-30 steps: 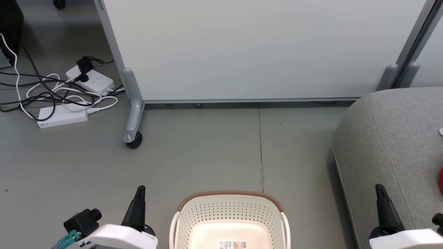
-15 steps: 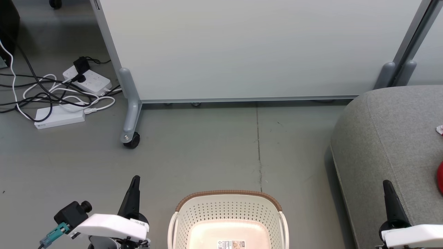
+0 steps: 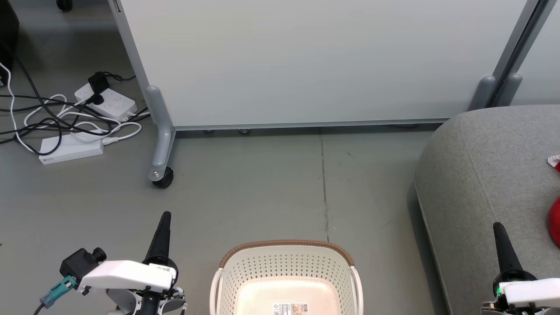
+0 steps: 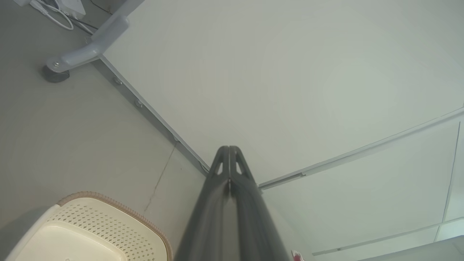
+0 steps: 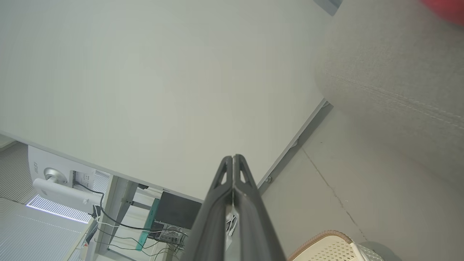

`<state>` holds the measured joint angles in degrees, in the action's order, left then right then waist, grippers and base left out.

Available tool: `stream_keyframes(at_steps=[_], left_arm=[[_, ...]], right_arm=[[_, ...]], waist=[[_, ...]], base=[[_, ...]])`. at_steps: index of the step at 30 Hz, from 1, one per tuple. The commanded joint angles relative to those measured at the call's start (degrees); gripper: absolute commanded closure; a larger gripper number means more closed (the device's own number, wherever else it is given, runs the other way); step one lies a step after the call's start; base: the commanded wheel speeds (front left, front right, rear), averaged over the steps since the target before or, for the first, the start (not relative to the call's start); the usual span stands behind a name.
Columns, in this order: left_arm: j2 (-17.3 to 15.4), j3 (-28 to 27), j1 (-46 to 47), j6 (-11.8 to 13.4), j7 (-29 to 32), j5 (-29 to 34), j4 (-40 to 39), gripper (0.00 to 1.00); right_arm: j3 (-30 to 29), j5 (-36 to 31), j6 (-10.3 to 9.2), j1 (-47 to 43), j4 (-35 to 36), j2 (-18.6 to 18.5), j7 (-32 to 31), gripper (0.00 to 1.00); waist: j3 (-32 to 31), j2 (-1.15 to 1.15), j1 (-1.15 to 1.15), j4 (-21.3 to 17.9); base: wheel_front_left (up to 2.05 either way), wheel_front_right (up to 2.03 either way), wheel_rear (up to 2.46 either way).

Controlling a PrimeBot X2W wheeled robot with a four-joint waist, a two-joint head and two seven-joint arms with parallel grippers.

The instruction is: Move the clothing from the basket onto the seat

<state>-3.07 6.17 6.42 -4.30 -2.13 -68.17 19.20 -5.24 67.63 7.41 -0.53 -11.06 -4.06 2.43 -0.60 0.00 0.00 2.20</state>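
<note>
Ahead, a wheeled partition [image 3: 306, 61] stands beyond the basket [image 3: 284, 243]; left fingers [image 3: 159, 240] and right fingers [image 3: 504, 249] are pressed together.

The white monitor [image 5: 58, 188] reads "MSI"; the label [image 3: 290, 309] in the basket [image 3: 284, 266] is unreadable.

bare cream basket [image 3: 286, 280]; red clothing [image 3: 555, 221] on grey seat [image 3: 481, 175].
</note>
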Motion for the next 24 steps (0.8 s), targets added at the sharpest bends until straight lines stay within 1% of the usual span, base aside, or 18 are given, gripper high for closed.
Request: stream_keyframes(at_steps=[1,5,8,10,13,24], left_arm=[[-0.37,-0.57,2.01,-0.52,0.26,-1.37,-0.28,1.0],[-0.37,-1.15,2.63,-0.9,1.17,-4.43,0.07,1.0],[-0.37,-1.35,3.0,-1.05,1.48,-5.49,0.13,1.0],[-0.35,-1.8,3.45,-1.31,2.14,-7.82,0.36,1.0],[-0.34,-2.19,4.03,-1.48,2.69,-9.67,0.52,1.0],[-0.3,-3.29,5.42,-2.17,4.31,-15.23,1.05,1.0]], right_arm=[[-0.47,1.44,0.11,1.19,0.55,-0.59,-0.49,1.0],[-1.04,4.77,0.11,1.51,0.51,-0.74,-1.35,1.0],[-1.18,5.85,0.12,1.62,0.5,-0.78,-1.57,1.0],[-1.6,8.39,0.12,1.74,0.46,-0.87,-2.23,1.0],[-1.96,10.43,0.12,1.94,0.44,-0.94,-2.73,1.0],[-3.02,16.39,0.13,2.58,0.35,-1.15,-4.29,1.0]], waist=[[0.02,0.0,0.0,-0.05],[0.09,0.0,0.0,-0.27],[0.11,0.0,0.0,-0.34],[0.17,0.0,0.0,-0.53],[0.22,0.0,0.0,-0.67],[0.37,0.0,0.0,-1.16]], base=[[0.0,0.0,0.0],[0.0,0.0,0.0],[0.0,0.0,0.0],[0.0,0.0,0.0],[0.0,0.0,0.0],[0.0,0.0,0.0]])
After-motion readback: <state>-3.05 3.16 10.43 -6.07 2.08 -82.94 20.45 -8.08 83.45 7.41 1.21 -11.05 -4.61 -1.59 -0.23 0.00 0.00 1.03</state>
